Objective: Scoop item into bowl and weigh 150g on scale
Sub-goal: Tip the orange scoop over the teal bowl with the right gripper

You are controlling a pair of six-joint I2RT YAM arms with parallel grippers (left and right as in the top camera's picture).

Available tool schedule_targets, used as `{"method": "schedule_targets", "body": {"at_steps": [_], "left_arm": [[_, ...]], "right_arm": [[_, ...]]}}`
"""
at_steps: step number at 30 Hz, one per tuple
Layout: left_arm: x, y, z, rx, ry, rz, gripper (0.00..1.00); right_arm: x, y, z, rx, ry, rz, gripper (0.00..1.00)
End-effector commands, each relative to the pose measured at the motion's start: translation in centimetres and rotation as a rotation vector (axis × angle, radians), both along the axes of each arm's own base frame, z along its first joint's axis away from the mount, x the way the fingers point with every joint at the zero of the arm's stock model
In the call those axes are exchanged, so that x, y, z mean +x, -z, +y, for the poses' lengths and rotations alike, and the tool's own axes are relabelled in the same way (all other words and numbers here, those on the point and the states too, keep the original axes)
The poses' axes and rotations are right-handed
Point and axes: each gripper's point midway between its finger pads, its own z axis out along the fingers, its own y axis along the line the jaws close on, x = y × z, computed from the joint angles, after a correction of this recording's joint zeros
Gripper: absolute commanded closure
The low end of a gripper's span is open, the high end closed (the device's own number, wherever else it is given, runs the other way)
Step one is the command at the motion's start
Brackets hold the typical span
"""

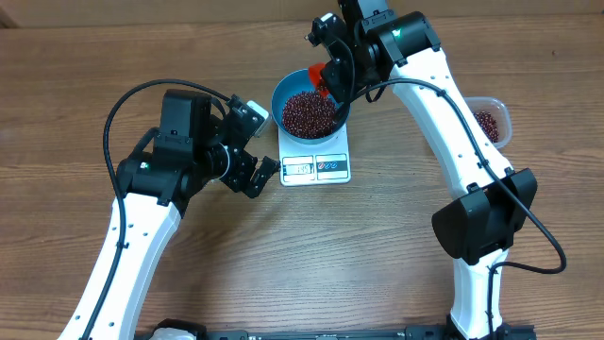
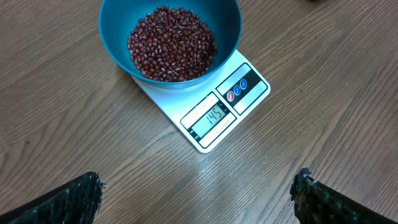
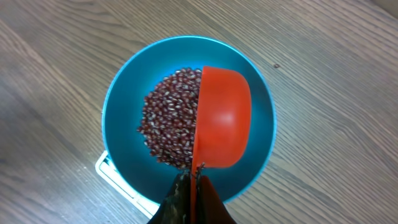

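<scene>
The right jaws are clenched on the thin handle of a red scoop. Its cup stands just ahead of them, rolled onto its side, with the mouth turned towards the beans. Whether any are left inside cannot be told, since only the cup's back shows. Directly beneath the scoop is the blue bowl, holding a deep heap of beans. A corner of the white scale peeks out under its rim on the near side of the jaws.

The left jaws are released and spread wide, holding nothing, with only the dark fingertips in sight above the bare table. Ahead of them, well apart, sits the scale with the bowl on top. Its display faces them and reads 145.

Off to the outer side of the right jaws, beyond the arm, a clear tub still holds some beans.

The step in hand looks like the final topping-up, since the reading is just short of the target. The next move probably calls for a very small extra portion, trickled in gently while the display is watched. A full scoop would likely overshoot.
</scene>
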Motion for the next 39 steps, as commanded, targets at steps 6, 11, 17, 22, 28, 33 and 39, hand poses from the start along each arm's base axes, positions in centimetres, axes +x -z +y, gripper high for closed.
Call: {"method": "schedule_targets", "body": {"at_steps": [6, 11, 17, 22, 28, 33, 39], "left_arm": [[0.2, -0.5, 0.1, 0.01, 0.014, -0.024, 0.0], [0.2, -0.5, 0.1, 0.01, 0.014, -0.024, 0.0], [0.2, -0.5, 0.1, 0.01, 0.014, -0.024, 0.01], [0.2, -0.5, 0.1, 0.011, 0.014, -0.023, 0.0], [0.2, -0.5, 0.1, 0.01, 0.014, -0.024, 0.0], [0.2, -0.5, 0.1, 0.01, 0.014, -0.024, 0.01], [0.2, -0.5, 0.1, 0.01, 0.014, -0.024, 0.0]], "right_arm": [[-0.1, -1.8, 0.6, 0.154, -0.036, 0.034, 0.96], [-0.3, -2.6, 0.5, 0.159, -0.035, 0.019, 0.96], [-0.4, -3.7, 0.4, 0.164, -0.038, -0.008, 0.96], [-0.5, -3.7, 0.3, 0.162, -0.037, -0.005, 0.96], [0.3, -2.9, -0.7, -0.028, -0.025, -0.098, 0.96], [-0.2, -2.8, 0.3, -0.087, -0.036, -0.123, 0.96], [-0.4, -2.6, 0.3, -0.089, -0.036, -0.111, 0.96]]}}
